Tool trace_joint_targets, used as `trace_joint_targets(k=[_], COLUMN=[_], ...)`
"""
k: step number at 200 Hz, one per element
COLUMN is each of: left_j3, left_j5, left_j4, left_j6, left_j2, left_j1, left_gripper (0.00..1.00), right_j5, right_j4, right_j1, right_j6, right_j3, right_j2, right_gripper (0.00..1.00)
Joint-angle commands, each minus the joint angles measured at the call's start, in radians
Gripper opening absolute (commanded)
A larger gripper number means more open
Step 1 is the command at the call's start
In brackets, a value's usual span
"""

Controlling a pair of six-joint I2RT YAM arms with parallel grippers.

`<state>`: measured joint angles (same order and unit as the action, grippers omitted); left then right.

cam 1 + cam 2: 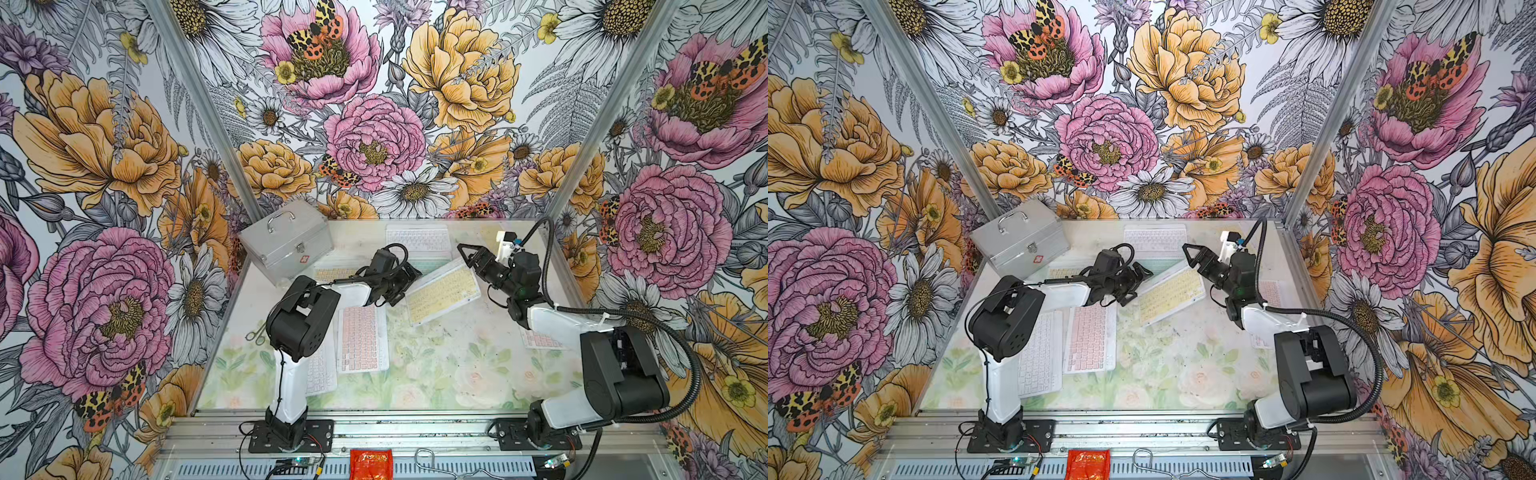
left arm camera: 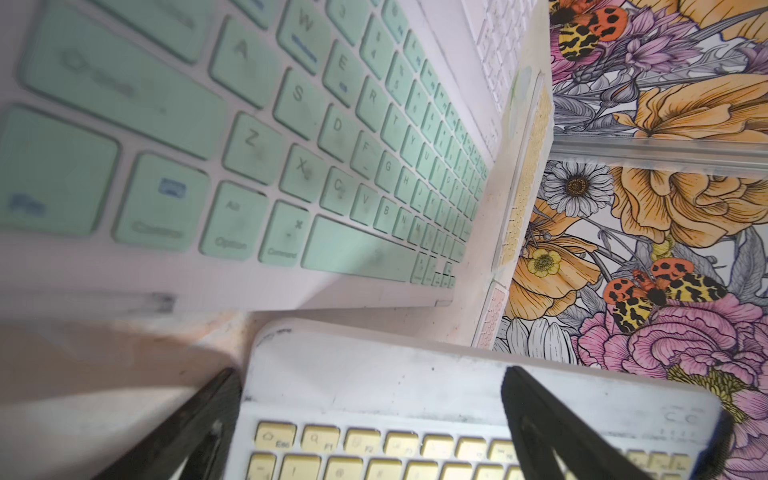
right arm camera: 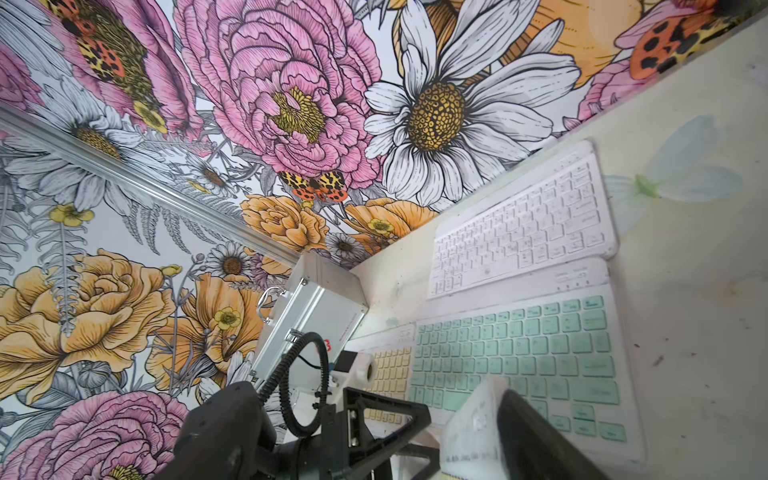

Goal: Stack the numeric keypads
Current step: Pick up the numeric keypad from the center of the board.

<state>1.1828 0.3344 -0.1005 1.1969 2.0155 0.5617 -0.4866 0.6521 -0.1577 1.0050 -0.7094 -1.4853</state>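
Note:
A yellow-keyed keypad (image 1: 442,291) lies slanted at mid-table, one end resting over a mint-keyed keypad (image 3: 519,353). My left gripper (image 1: 409,277) is open at its near-left end; in the left wrist view the keypad's corner (image 2: 374,399) lies between the spread fingers (image 2: 540,415). My right gripper (image 1: 464,250) is open at the far-right end, and the keypad's raised white edge (image 3: 473,419) stands beside one finger (image 3: 536,440). Further keypads: white (image 1: 417,239) at the back, yellow (image 1: 332,274) by the case, pink (image 1: 361,338), white (image 1: 322,370) under the left arm, pink (image 1: 540,340) under the right arm.
A silver metal case with a handle (image 1: 286,245) stands at the back left corner. Small scissors (image 1: 255,332) lie by the left wall. A red packet (image 1: 371,463) and a wire hook (image 1: 428,459) sit on the front rail. Flowered walls close in three sides.

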Motion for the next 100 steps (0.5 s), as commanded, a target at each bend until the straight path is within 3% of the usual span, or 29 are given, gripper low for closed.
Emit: trace_joint_targets(k=[1,100], left_j3=[-0.014,-0.060], left_j5=[0.126,0.091], left_j4=[-0.139,-0.178], left_j6=[0.083,0.108], left_j2=[-0.007,-0.024], left_j1=[0.066,0.076], left_gripper=[0.99,0.99], right_j5=[-0.112,0.101], right_j4=[-0.046,-0.161], right_j1=[-0.062,-0.078], right_j6=[0.121,0.189], right_j3=[0.025,0.050], right_j2=[-0.036,0.053], right_gripper=[0.90,0.90])
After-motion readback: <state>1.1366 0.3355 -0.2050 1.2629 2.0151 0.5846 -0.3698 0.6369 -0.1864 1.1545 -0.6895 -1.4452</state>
